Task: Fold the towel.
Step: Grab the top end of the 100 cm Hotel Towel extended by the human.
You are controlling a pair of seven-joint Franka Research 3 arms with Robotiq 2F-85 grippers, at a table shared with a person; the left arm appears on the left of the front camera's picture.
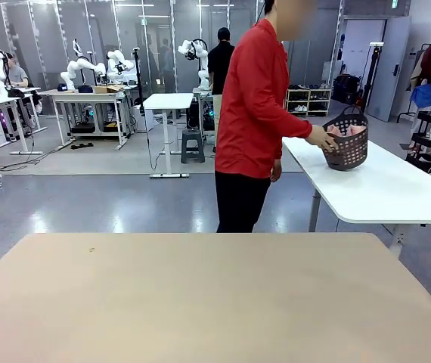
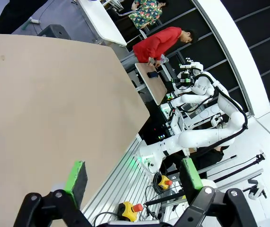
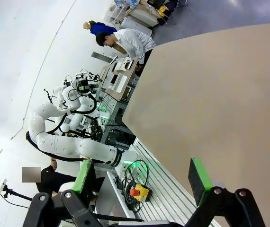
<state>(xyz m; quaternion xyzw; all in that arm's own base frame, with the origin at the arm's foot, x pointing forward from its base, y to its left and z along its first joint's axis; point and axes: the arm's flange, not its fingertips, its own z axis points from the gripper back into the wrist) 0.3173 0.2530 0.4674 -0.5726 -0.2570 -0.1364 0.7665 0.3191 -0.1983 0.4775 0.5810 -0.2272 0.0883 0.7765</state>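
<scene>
Towel (image 1: pixel 349 130) bunched in dark basket (image 1: pixel 348 153), basket touched by person's hand (image 1: pixel 323 138). Judged soft, limp, light; corners best pinched. Left jaws, right jaws spread, empty.

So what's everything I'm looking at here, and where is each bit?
tan table: one, light brown, in the foreground.
white table: one, white, farther back on the right.
basket: one, dark with holes, on the white table.
towel: one, salmon pink, bunched inside the basket.
person: one, red top and dark trousers, standing beyond the tan table, turned toward the white table.
hand: one, the person's, at the basket's rim.
left gripper: one, black with green pads, open, over the tan table's edge.
right gripper: one, black with green pads, open, over the tan table's edge.
</scene>
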